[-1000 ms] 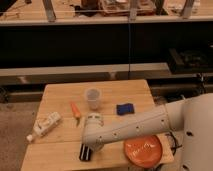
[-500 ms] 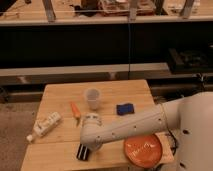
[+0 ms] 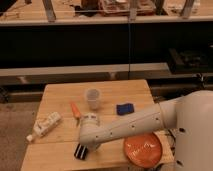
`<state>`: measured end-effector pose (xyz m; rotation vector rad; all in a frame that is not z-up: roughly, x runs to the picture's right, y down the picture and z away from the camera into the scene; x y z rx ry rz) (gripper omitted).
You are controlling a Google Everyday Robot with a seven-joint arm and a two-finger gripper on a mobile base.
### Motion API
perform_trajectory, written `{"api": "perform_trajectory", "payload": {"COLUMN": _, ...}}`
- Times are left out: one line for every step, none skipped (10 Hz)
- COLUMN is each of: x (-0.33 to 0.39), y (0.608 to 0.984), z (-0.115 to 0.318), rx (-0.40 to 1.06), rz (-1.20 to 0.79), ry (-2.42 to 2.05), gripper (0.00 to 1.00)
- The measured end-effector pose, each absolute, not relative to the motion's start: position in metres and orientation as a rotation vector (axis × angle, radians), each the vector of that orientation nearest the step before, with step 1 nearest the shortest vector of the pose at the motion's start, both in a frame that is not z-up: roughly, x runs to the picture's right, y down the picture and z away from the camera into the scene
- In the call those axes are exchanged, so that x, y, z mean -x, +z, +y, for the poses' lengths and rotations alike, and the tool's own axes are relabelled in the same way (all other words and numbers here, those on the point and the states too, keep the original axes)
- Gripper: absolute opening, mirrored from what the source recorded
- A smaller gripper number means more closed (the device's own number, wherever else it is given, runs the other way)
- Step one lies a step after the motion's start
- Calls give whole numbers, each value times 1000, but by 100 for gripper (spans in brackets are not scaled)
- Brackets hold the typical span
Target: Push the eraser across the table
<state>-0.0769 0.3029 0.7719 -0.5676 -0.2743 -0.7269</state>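
Note:
The eraser (image 3: 79,152) is a black block near the front edge of the light wooden table (image 3: 60,95), left of centre. My gripper (image 3: 85,145) reaches down at the end of the white arm (image 3: 130,127) and sits right on or against the eraser's right side. The gripper's body covers part of the eraser, so contact cannot be seen clearly.
A carrot (image 3: 75,110), a clear cup (image 3: 93,98) and a blue sponge pad (image 3: 125,108) sit mid-table behind the arm. A white bottle (image 3: 45,125) lies at the left edge. An orange plate (image 3: 144,149) is at the front right. Dark shelving stands behind the table.
The gripper and the eraser have shifted slightly to the left along the table's front edge. The other objects have not moved.

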Motion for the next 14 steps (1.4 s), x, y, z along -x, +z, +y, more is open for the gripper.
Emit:
{"api": "perform_trajectory", "payload": {"x": 79, "y": 772, "z": 303, "rx": 567, "rz": -276, "ry": -728, "gripper": 0}}
{"api": "perform_trajectory", "payload": {"x": 81, "y": 774, "z": 303, "rx": 564, "rz": -277, "ry": -729, "gripper": 0}}
{"api": "perform_trajectory", "payload": {"x": 82, "y": 775, "z": 302, "rx": 563, "rz": -276, "ry": -727, "gripper": 0}}
{"api": "perform_trajectory", "payload": {"x": 83, "y": 775, "z": 301, "rx": 562, "rz": -276, "ry": -728, "gripper": 0}}
{"api": "perform_trajectory", "payload": {"x": 85, "y": 777, "z": 299, "rx": 560, "rz": -276, "ry": -729, "gripper": 0}}
{"api": "perform_trajectory", "payload": {"x": 89, "y": 778, "z": 299, "rx": 558, "rz": -278, "ry": -732, "gripper": 0}}
{"api": "perform_trajectory", "payload": {"x": 92, "y": 779, "z": 298, "rx": 556, "rz": -280, "ry": -736, "gripper": 0}}
{"api": "perform_trajectory", "payload": {"x": 94, "y": 780, "z": 298, "rx": 555, "rz": -280, "ry": -737, "gripper": 0}}
{"api": "perform_trajectory", "payload": {"x": 95, "y": 780, "z": 298, "rx": 555, "rz": -280, "ry": -737, "gripper": 0}}
{"api": "perform_trajectory", "payload": {"x": 96, "y": 780, "z": 297, "rx": 554, "rz": -281, "ry": -737, "gripper": 0}}
{"api": "perform_trajectory", "payload": {"x": 96, "y": 779, "z": 297, "rx": 555, "rz": -281, "ry": -738, "gripper": 0}}
{"api": "perform_trajectory", "payload": {"x": 96, "y": 779, "z": 297, "rx": 555, "rz": -281, "ry": -738, "gripper": 0}}
{"api": "perform_trajectory", "payload": {"x": 96, "y": 779, "z": 297, "rx": 555, "rz": -281, "ry": -738, "gripper": 0}}
{"api": "perform_trajectory", "payload": {"x": 98, "y": 781, "z": 296, "rx": 555, "rz": -281, "ry": -740, "gripper": 0}}
